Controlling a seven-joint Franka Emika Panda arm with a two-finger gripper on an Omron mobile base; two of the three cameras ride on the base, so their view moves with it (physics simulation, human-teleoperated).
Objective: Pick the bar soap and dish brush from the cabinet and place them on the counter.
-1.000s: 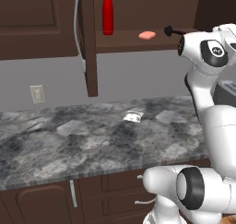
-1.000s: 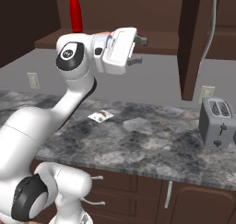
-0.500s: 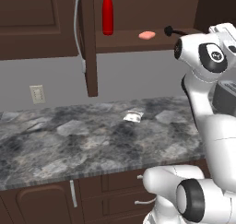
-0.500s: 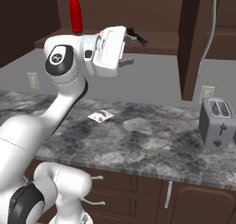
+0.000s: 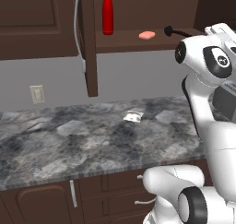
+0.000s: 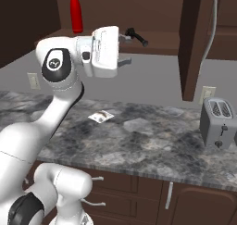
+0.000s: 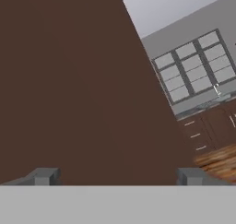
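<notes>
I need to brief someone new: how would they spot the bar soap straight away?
Find the open dark brown cabinet above the counter. On its shelf lies the bar soap, between a tall red bottle and the black dish brush. It alone is flat, rounded and salmon-pink.

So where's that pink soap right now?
The bar soap lies on the open cabinet shelf in the left base view, between the red bottle and dish brush.

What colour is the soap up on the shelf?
Salmon pink; the bar soap shows best in the left base view.
</notes>
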